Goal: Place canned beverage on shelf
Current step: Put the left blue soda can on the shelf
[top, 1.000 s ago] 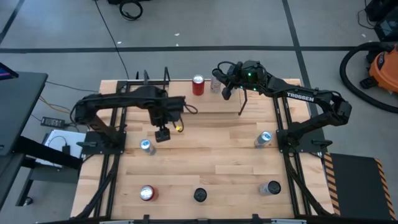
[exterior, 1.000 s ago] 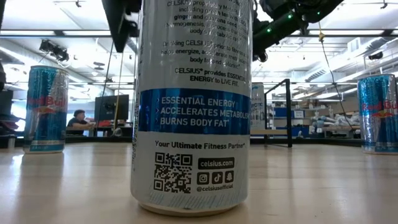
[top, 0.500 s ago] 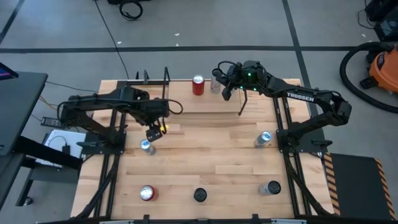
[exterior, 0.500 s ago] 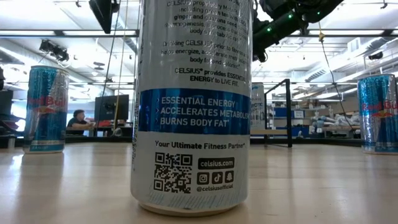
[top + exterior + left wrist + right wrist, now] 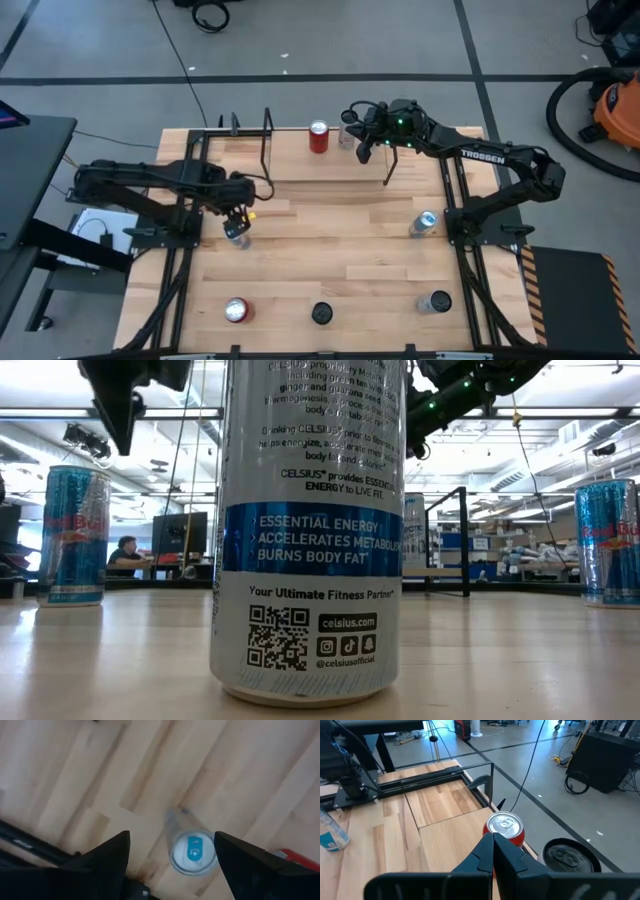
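left gripper (image 5: 172, 857) spread above slim blue-silver can (image 5: 236, 234) upright on surface, left side, well apart from shelf (image 5: 300, 165). rigid, smooth, likely slippery, tippy; grip mid-wall. right gripper (image 5: 362, 152) pressed together over shelf.

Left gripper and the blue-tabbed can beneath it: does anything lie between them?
No. In the left wrist view the left gripper hangs open above the can, with nothing in between.

- Blue-and-silver can (image 5: 236, 234): upright on the table's left side, blue tab on top.
- Shelf (image 5: 330, 165): low light-wood platform, black rods, at the far edge.
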{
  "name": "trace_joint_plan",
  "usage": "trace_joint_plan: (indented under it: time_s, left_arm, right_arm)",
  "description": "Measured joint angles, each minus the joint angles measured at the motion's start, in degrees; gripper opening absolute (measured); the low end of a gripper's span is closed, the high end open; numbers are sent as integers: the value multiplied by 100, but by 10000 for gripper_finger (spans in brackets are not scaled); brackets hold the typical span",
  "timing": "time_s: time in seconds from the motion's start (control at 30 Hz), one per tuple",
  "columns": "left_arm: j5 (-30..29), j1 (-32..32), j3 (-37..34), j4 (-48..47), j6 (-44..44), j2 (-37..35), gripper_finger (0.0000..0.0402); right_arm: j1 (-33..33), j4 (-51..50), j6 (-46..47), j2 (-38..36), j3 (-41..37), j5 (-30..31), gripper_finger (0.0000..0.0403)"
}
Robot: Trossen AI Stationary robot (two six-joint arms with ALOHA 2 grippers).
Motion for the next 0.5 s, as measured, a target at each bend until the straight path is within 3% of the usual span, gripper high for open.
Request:
trace_joint_plan:
  time_s: [0.5]
  left_arm:
    - [773,-74,-1231,844,-565,-116,291]
  right_arm:
    - [1,0,48,0,0,2,9]
